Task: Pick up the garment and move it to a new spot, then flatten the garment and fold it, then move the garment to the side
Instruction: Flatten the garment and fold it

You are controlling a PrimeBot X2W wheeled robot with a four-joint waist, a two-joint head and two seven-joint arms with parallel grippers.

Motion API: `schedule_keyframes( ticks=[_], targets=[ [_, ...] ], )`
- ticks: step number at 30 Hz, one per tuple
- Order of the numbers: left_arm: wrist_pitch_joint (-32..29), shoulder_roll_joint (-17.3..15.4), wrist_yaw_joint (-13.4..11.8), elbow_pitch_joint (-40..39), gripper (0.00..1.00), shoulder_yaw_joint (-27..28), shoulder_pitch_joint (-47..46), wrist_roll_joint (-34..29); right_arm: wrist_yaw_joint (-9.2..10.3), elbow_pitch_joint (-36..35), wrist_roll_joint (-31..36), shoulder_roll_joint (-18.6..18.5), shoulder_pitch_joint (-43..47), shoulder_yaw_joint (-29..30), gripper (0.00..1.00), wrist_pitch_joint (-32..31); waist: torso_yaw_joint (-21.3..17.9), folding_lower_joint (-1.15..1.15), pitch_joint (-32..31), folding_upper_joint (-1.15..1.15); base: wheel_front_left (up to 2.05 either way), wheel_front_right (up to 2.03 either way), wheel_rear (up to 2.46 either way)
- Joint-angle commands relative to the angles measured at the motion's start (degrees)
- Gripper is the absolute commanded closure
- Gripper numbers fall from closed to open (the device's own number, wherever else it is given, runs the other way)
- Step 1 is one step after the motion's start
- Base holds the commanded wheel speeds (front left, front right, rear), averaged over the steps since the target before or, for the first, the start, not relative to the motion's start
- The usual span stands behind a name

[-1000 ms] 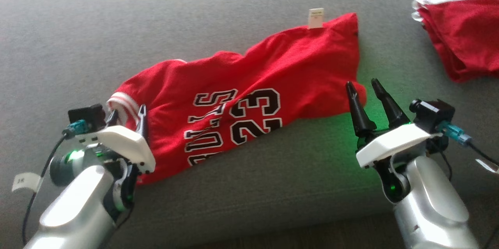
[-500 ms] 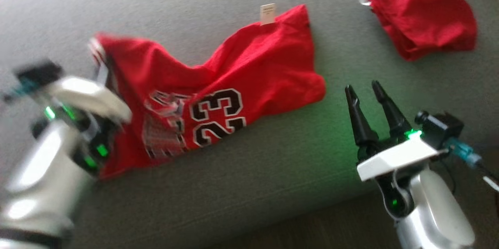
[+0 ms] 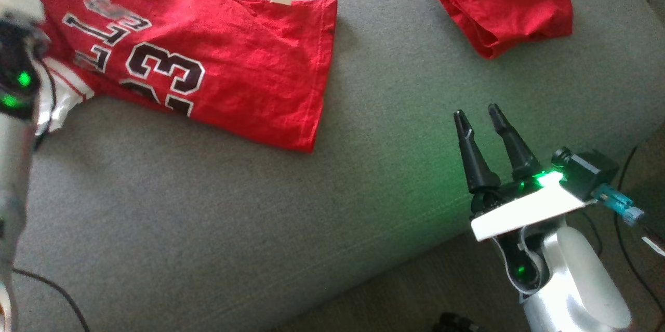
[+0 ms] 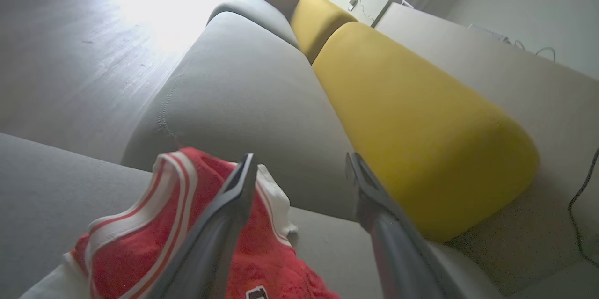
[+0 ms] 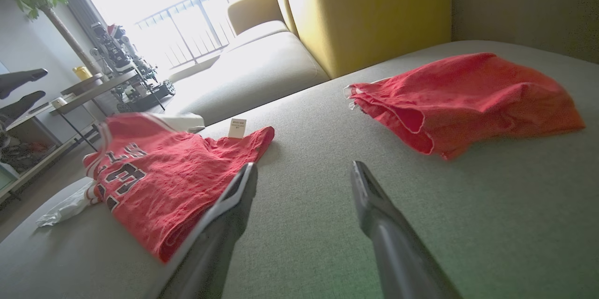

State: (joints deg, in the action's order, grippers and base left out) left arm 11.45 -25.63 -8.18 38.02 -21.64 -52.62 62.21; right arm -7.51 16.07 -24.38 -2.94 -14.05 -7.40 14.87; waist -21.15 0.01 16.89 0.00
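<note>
The garment (image 3: 218,67) is a red jersey with black-and-white lettering and the number 23, lying stretched out on the grey sofa seat (image 3: 260,217) at the head view's upper left, with a white tag at its far hem. My left arm's wrist (image 3: 13,77) shows blurred at the left edge, over the jersey's striped end. In the left wrist view my left gripper (image 4: 299,158) is open, its left finger above the striped trim of the garment (image 4: 140,243), nothing between the fingers. My right gripper (image 3: 475,111) is open and empty over bare cushion, right of the garment (image 5: 159,182).
A second red garment (image 3: 499,4) lies bunched at the far right of the seat. Yellow backrests (image 4: 412,116) run along the sofa's back. The seat's front edge (image 3: 415,264) runs diagonally at lower right, with dark floor and cables beyond it.
The head camera has swung, shifting the whole picture. My left gripper took the jersey's striped end, pulled it up and leftward, then opened again; the jersey now lies straighter. The right gripper stays open.
</note>
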Motion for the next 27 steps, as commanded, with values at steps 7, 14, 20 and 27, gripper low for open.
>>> schedule_keyframes(
  ticks=[7, 14, 20, 27],
  targets=[
    [3.3, -2.6, 0.5, -6.2, 0.00, -1.3, 10.8, -7.3, 0.02, -2.1, 0.3, 0.1, 1.8, 0.6, 0.00, 0.1, 1.7, -0.01, -1.7, 0.00, 0.00, 0.00, 0.00],
    [2.5, 2.7, -0.8, -18.8, 0.00, -10.5, 24.0, -11.7, 0.02, -2.8, 1.1, 0.1, 2.9, 1.7, 0.00, 0.1, 5.0, -0.01, -2.3, 0.00, 0.00, 0.00, 0.00],
    [0.5, 6.2, -3.1, -18.0, 0.00, -16.8, 18.5, -18.3, 0.02, -3.2, 1.2, 0.1, 1.6, 0.2, 0.00, 0.1, 4.5, -0.01, -1.1, 0.00, 0.00, 0.00, 0.00],
    [-6.5, 12.1, -2.6, -6.5, 0.00, -21.2, 8.7, -20.4, 0.02, -3.4, 0.6, 0.1, 1.3, -0.2, 0.00, 0.1, 0.3, -0.01, 0.7, 0.00, 0.00, 0.00, 0.00]
  ],
)
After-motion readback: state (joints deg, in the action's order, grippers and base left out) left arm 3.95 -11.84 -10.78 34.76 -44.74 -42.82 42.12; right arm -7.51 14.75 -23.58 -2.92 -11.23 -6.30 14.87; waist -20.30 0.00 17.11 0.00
